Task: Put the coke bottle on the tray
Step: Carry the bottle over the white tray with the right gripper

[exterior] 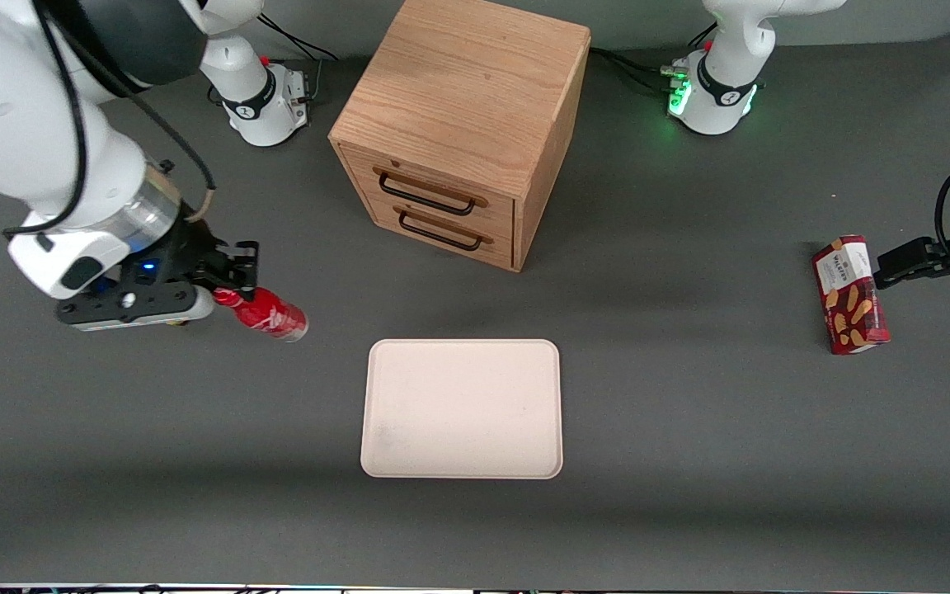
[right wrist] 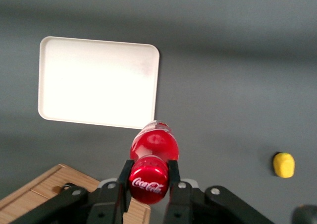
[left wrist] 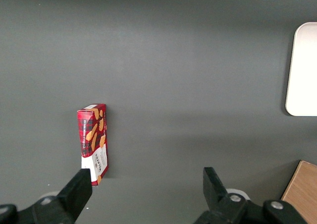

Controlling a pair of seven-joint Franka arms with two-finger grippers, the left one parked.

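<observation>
You have the grasp done and the carry and set-down left: toward the working arm's end of the table, the gripper (exterior: 232, 280) hangs above the bare tabletop with its jaws pinching the coke bottle (exterior: 265, 313) just under the cap, and the bottle looks lifted off the table, tilted with its base swung toward the tray (exterior: 463, 410). That tray sits near the middle of the table, in front of the wooden cabinet (exterior: 463, 124) and nearer the front camera than it, with nothing on it, so judge the task at about halfway; you must bring the bottle over the tray's flat floor, lower it and release. Toward the parked arm's end lies the red biscuit box (exterior: 850, 295), well apart from your path. The right wrist view adds what the front view cannot: it looks straight down the bottle (right wrist: 152, 164), showing the two fingers (right wrist: 173, 170) hugging the neck on either side, the tray (right wrist: 96, 83) lying a short way ahead of the bottle, and a small yellow lump (right wrist: 284, 164) on the table that the front view does not show. The left wrist view gives you only the box (left wrist: 93, 142) and a corner each of the tray (left wrist: 303, 70) and the cabinet.
</observation>
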